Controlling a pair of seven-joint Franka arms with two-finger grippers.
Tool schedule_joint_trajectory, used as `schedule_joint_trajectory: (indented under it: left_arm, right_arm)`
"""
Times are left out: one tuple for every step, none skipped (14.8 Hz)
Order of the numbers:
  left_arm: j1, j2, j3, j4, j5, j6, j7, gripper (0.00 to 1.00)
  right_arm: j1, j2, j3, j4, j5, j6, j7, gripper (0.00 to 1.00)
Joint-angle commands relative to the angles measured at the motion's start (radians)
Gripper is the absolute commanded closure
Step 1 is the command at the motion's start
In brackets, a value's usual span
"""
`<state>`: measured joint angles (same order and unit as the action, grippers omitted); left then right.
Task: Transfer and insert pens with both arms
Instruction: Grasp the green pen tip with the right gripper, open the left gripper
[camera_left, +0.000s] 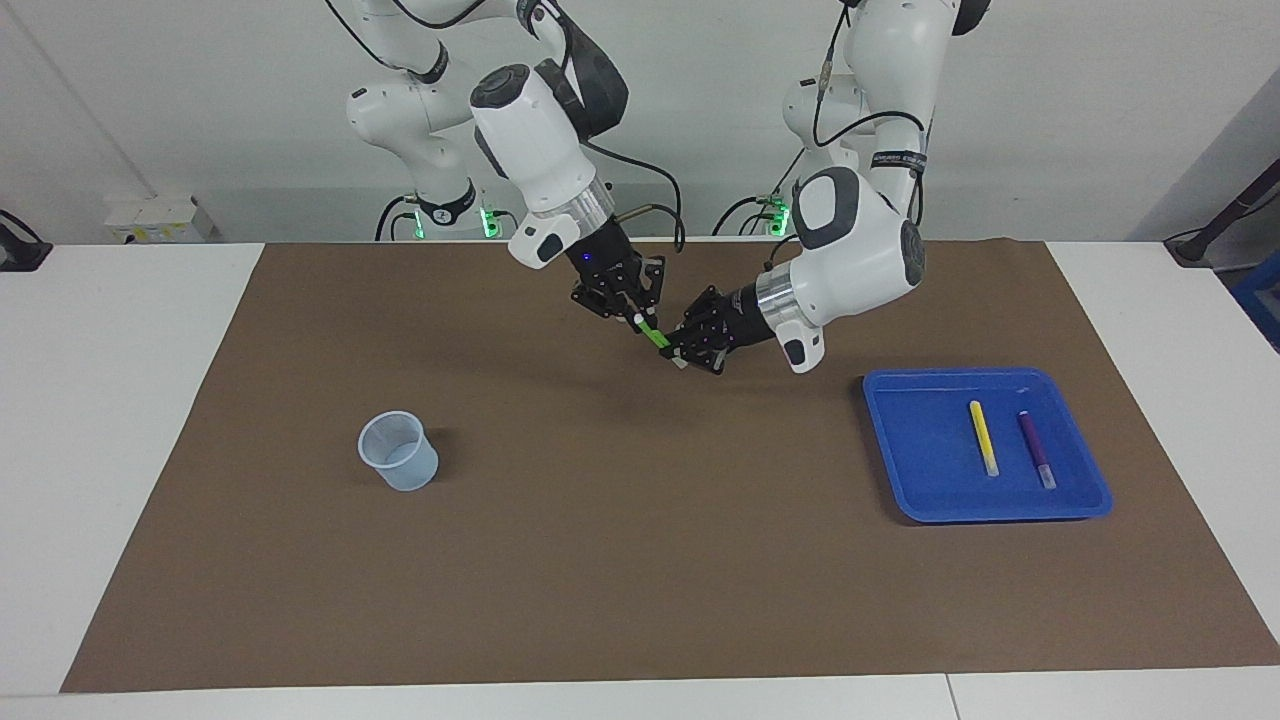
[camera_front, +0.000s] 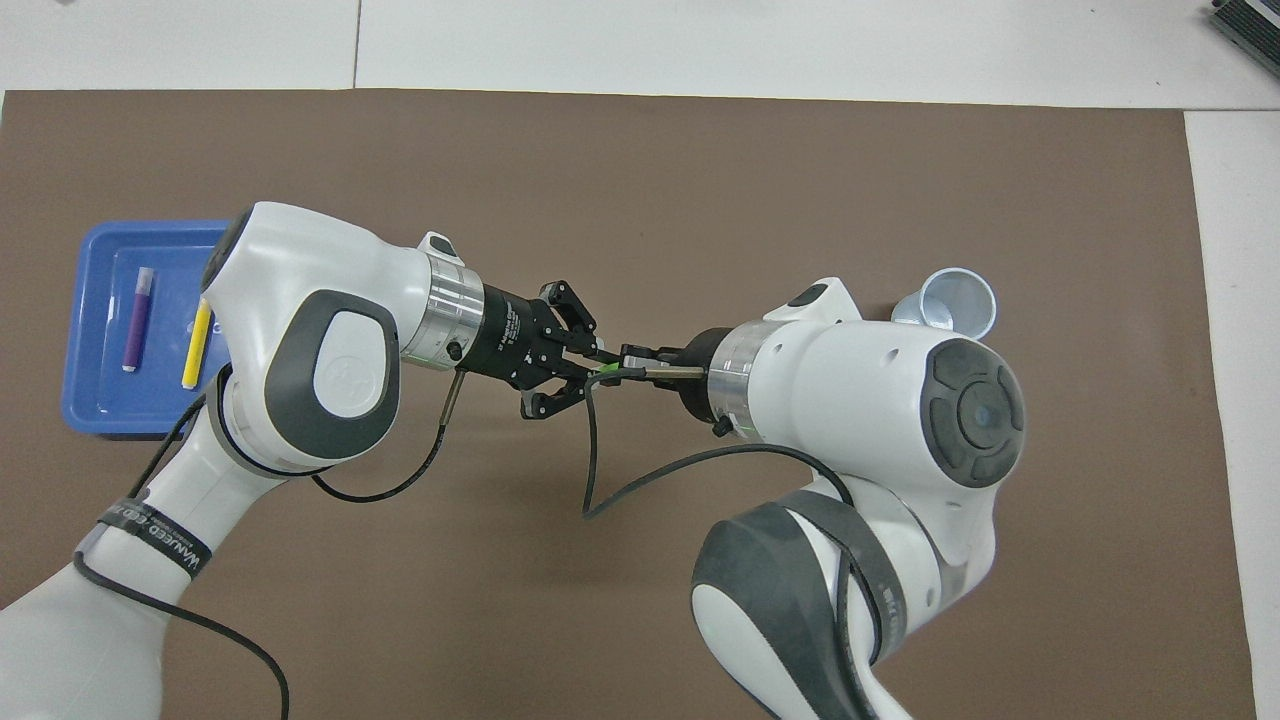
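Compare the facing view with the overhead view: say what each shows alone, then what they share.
Only the facing view shows the green pen along its length, up in the air between the right gripper and the left gripper, and the whole clear cup. Only the overhead view shows the arms' bulk covering part of the cup and the blue tray. Both show the yellow pen and purple pen lying in the tray, and the brown mat.

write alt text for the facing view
Over the middle of a brown mat, the left tool and right tool meet on a green pen. Yellow and purple pens lie in a blue tray; a clear cup stands toward the right arm's end.
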<state>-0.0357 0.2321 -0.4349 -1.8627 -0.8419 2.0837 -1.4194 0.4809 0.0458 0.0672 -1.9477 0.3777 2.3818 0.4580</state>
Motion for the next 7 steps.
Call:
schedule_joint_trajectory:
  left_arm:
    - [-0.015, -0.033, 0.015, -0.029, -0.013, 0.016, -0.015, 1.00]
    - [-0.013, -0.033, 0.013, -0.029, -0.011, 0.016, -0.013, 0.98]
    - [-0.015, -0.031, 0.015, -0.027, -0.011, 0.016, -0.018, 0.30]
    - [-0.015, -0.033, 0.015, -0.027, -0.008, 0.013, -0.012, 0.00]
    - [-0.015, -0.034, 0.015, -0.027, -0.008, 0.013, -0.010, 0.00]
    - [-0.015, -0.040, 0.013, -0.027, -0.008, 0.012, -0.010, 0.00]
    - [-0.015, -0.042, 0.015, -0.027, -0.006, 0.010, -0.010, 0.00]
  right_arm:
    - [-0.011, 0.006, -0.003, 0.000, 0.015, 0.011, -0.073, 1.00]
    - [-0.015, 0.006, -0.003, 0.001, 0.015, 0.004, -0.087, 1.00]
    - [-0.022, 0.006, -0.004, 0.003, 0.015, 0.001, -0.094, 1.00]
    - [-0.025, 0.006, -0.004, 0.003, 0.015, -0.001, -0.097, 1.00]
    - [-0.025, 0.006, -0.004, 0.003, 0.015, -0.001, -0.098, 1.00]
    - [-0.025, 0.005, -0.004, 0.003, 0.013, -0.003, -0.098, 1.00]
    - [-0.025, 0.005, -0.004, 0.003, 0.015, -0.003, -0.098, 1.00]
